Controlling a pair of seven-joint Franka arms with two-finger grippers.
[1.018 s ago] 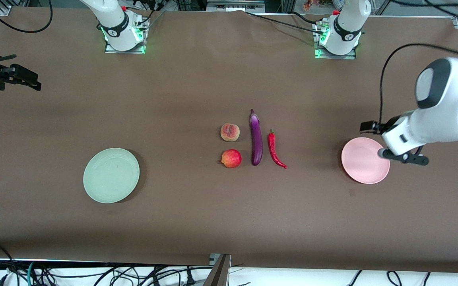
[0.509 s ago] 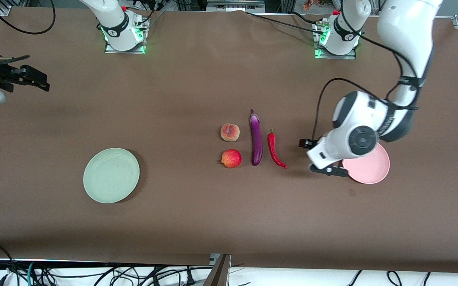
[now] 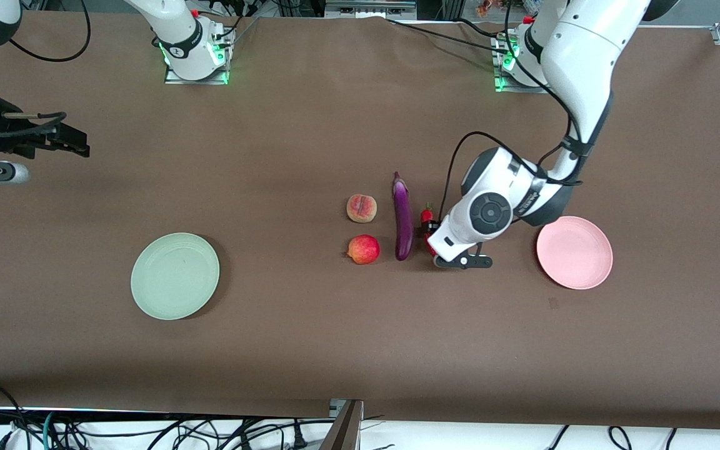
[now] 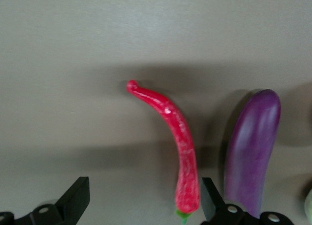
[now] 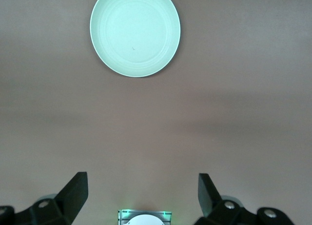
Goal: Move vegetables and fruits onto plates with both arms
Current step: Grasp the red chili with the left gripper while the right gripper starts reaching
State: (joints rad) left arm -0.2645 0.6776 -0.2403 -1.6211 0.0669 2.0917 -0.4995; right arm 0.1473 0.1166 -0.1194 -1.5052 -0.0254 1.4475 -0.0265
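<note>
Swinging in from over the pink plate [image 3: 575, 252], the left hand [image 4: 141, 205] now hangs spread wide above the chili pepper [image 4: 171, 142], at the eggplant's [image 3: 402, 216] three o'clock. Right hand [image 5: 141, 198], also spread, hovers over bare table [image 3: 285, 144], at the green plate's [image 3: 175, 275] ten o'clock.

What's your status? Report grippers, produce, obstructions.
Left gripper open over chili pepper, nothing held. Right gripper open, waiting at its table end. Eggplant close beside chili. Both plates bare.
</note>
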